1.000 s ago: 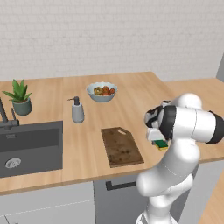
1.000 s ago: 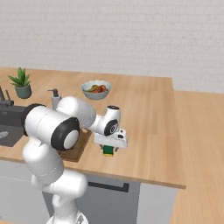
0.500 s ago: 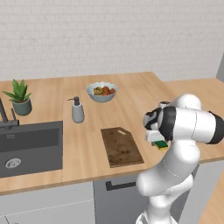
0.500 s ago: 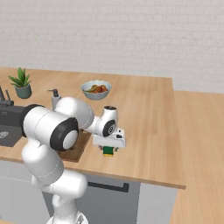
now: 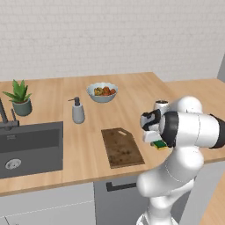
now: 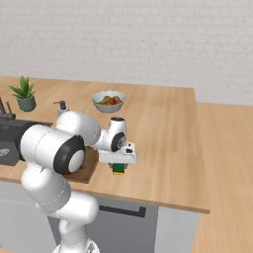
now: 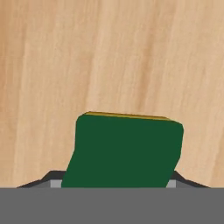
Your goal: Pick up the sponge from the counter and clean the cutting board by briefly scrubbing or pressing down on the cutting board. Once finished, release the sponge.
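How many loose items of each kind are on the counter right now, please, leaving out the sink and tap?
Sponge: 0
Cutting board: 1
Soap dispenser: 1
Fruit bowl: 1
Potted plant: 1
Total: 4

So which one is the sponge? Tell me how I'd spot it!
Find the long wooden counter with the dark sink at one end, then the brown cutting board near its front edge. Beside the board, on the side away from the sink, the sponge is held up in the robot's pincer. It is the little block with a dark green top over a yellow layer, far smaller than the board.
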Robot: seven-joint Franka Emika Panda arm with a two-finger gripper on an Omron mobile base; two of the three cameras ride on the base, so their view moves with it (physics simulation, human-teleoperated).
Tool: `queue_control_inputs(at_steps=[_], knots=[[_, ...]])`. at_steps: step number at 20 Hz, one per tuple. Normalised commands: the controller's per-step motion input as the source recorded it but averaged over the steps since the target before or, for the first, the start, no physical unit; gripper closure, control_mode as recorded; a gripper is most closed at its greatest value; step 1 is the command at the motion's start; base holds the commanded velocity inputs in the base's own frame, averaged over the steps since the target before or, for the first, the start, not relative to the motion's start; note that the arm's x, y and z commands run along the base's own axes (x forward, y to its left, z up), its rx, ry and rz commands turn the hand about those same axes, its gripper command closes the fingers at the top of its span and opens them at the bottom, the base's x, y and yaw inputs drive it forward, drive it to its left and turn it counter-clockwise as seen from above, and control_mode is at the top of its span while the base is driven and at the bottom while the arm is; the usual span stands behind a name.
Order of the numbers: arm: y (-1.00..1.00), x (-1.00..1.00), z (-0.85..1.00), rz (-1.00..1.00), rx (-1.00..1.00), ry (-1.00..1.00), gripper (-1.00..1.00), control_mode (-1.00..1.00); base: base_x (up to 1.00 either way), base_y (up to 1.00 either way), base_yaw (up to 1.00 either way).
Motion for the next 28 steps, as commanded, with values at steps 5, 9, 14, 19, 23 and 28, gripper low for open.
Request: queue_control_inputs(at_steps=[5,9,14,19,23,28], knots=[[0.56,-0.05,0.68,0.21,0.0,0.02,1.0,-1.0,0.0,0.0,0.0],[0.65,-0.14,0.59,0.27,0.0,0.11,1.0,-1.0,0.0,0.0,0.0],[0.71,-0.19,0.09,0.25,0.0,0.16,1.0,-1.0,0.0,0.0,0.0],[0.31,-0.58,-0.16,0.23,0.03,0.03,1.0,-1.0,0.0,0.0,0.0],[0.3,-0.47,-0.01,0.24,0.03,0.0,1.0,-1.0,0.0,0.0,0.0],[0.11,-0.29,-0.15,0.27,0.03,0.0,1.0,-1.0,0.0,0.0,0.0]])
